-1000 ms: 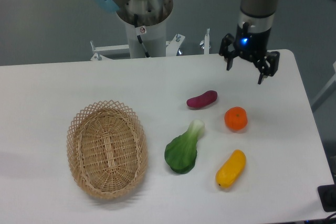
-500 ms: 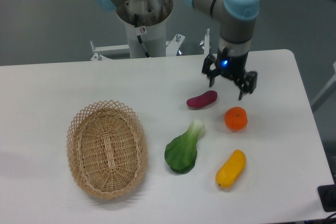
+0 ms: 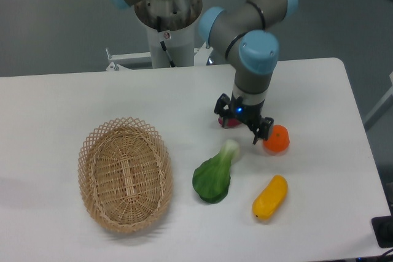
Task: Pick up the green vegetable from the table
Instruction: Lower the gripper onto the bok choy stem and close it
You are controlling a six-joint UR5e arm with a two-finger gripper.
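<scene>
The black two-finger pincer [image 3: 243,122] hangs spread apart with nothing between its fingers, above the white rectangular worktop [image 3: 55,96]. It covers most of the purple-red oblong vegetable [image 3: 228,121], and the round orange fruit [image 3: 277,140] sits just beside it. Near below lies the green bok choy toy [image 3: 214,173], pale stem pointing up toward the pincer, dark leafy end toward the front edge. A yellow oblong fruit [image 3: 269,197] lies near it, and an oval woven wicker basket [image 3: 124,174] stands on the other side
</scene>
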